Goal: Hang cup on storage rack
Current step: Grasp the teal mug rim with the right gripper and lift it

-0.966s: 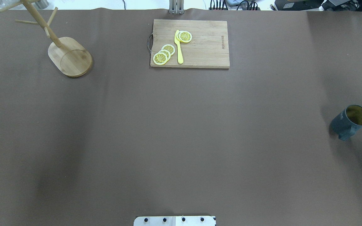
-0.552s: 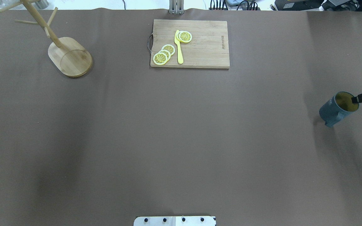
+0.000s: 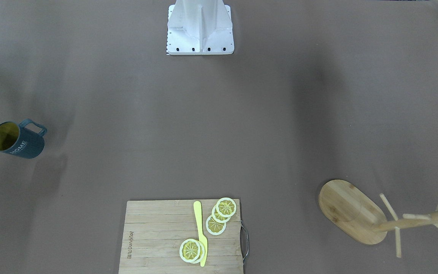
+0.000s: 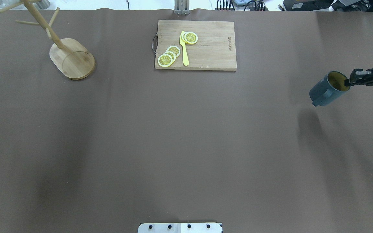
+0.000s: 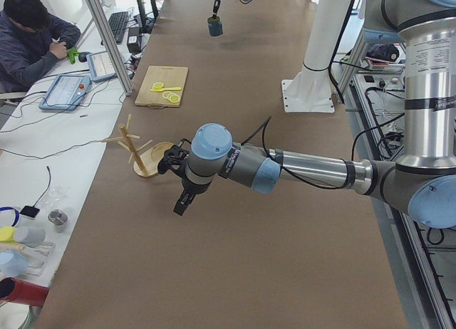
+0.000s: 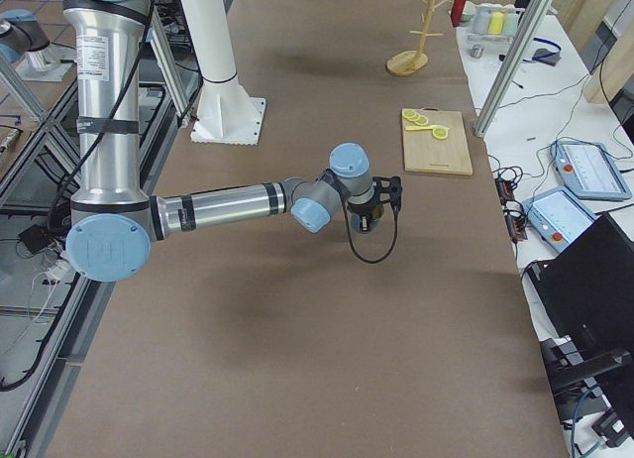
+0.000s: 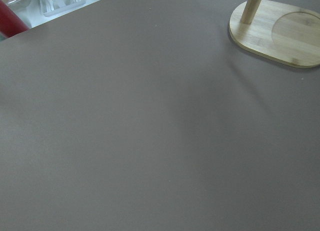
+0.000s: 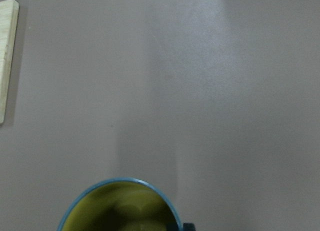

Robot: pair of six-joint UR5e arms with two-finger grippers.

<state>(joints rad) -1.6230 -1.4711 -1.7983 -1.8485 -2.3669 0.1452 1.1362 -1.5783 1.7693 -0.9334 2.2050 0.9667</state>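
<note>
Nearest the robot, the white mounting plate (image 4: 180, 227) sits at 6 o'clock on the brown table (image 4: 186, 145) in the overhead view. The left gripper (image 5: 179, 205) hangs above the table and shows only in the left side view, so I cannot tell whether its fingers are apart or together. Its wrist camera looks down on bare table, with the oval base of the mug tree (image 7: 280, 33) at 1 o'clock.

Farther out, at 3 o'clock on the table, the right gripper (image 4: 347, 83) pinches the rim of the slate-blue mug (image 4: 324, 92), one finger inside the yellow interior and one outside. The mug is off the table and tilted, with its mouth toward the gripper and its handle toward 7 o'clock. Its shadow lies apart from it on the table.

At the far edge, the bamboo cutting board (image 4: 212, 48) lies at 12 o'clock, carrying lemon slices (image 4: 168, 55) and a yellow knife (image 4: 184, 48). The mug tree stands upright at 10 o'clock, well apart from the mug.
</note>
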